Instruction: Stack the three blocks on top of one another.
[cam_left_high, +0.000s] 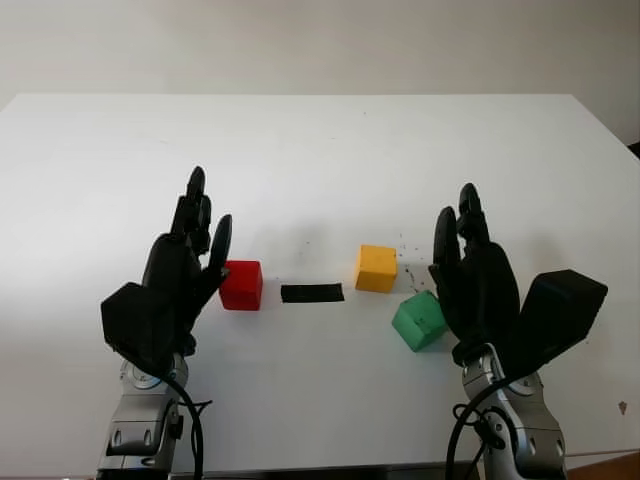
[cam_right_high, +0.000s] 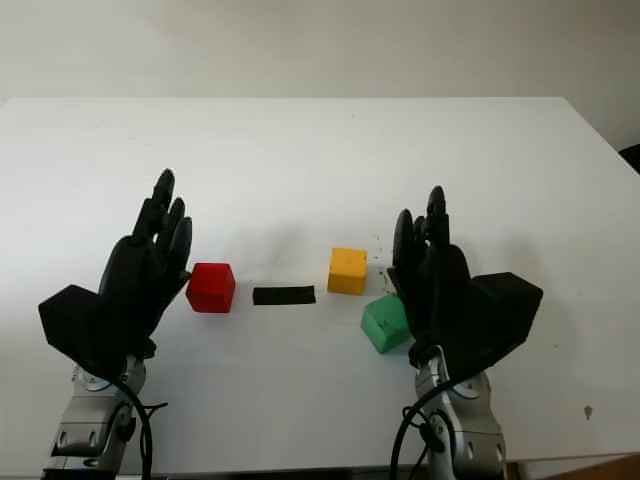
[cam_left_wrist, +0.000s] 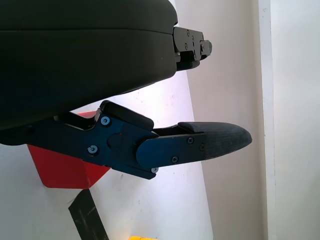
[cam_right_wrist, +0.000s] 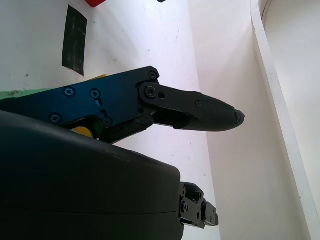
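Observation:
A red block (cam_left_high: 241, 285) sits left of the table's middle, a yellow block (cam_left_high: 376, 268) right of it, and a green block (cam_left_high: 418, 320), turned at an angle, just in front of the yellow one. My left hand (cam_left_high: 208, 215) is open and is held level above the table to the red block's left, holding nothing. My right hand (cam_left_high: 455, 215) is open, level, held above the table to the green block's right. In the left wrist view the red block (cam_left_wrist: 65, 167) lies behind the thumb. The green block's edge (cam_right_wrist: 20, 92) shows in the right wrist view.
A black tape strip (cam_left_high: 312, 293) lies flat between the red and yellow blocks. The white table (cam_left_high: 320, 150) stretches far back to a pale wall. Small dark specks dot the surface by the yellow block.

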